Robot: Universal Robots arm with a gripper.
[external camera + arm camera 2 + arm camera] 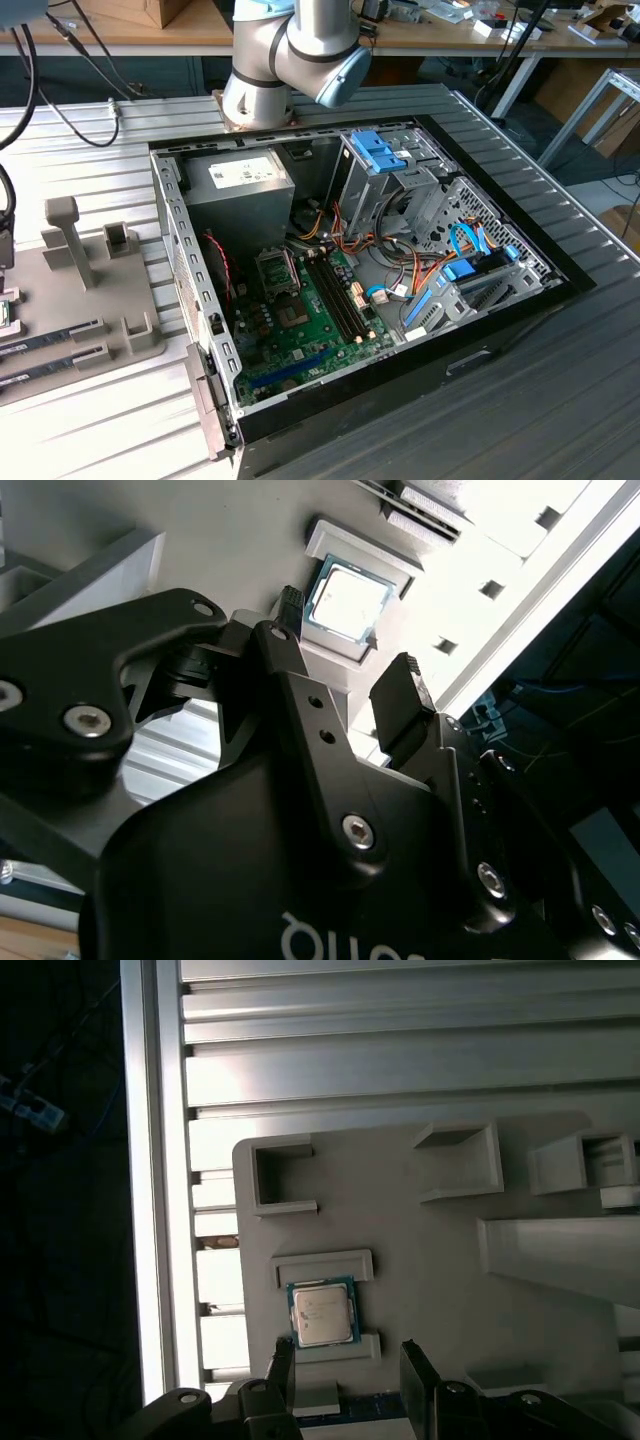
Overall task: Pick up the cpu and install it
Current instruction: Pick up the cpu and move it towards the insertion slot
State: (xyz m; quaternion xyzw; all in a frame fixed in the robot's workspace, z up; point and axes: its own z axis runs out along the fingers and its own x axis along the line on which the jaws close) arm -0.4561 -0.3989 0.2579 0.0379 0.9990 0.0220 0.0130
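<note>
Fingers (418, 1385) are standing wide apart, gripping nothing. The gripper (348, 1365) is hanging near the cpu (322, 1312), which in both wrist views is showing beyond the tips, in line with their gap and touching neither. The cpu is lying flat, lid up, between two raised lips of a grey tray (440, 1290). The tray is sitting on a ribbed metal surface (400, 1060). In the exterior view, an open case (185, 250) is lying on that surface, its motherboard (310, 335) facing up.

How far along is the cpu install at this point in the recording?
Nothing looks done yet: the cpu lies in its slot on the grey holder tray. In hand: nothing; the gripper hovers open close to the cpu, not gripping it. Left: the pickup, and seating it on the motherboard.
</note>
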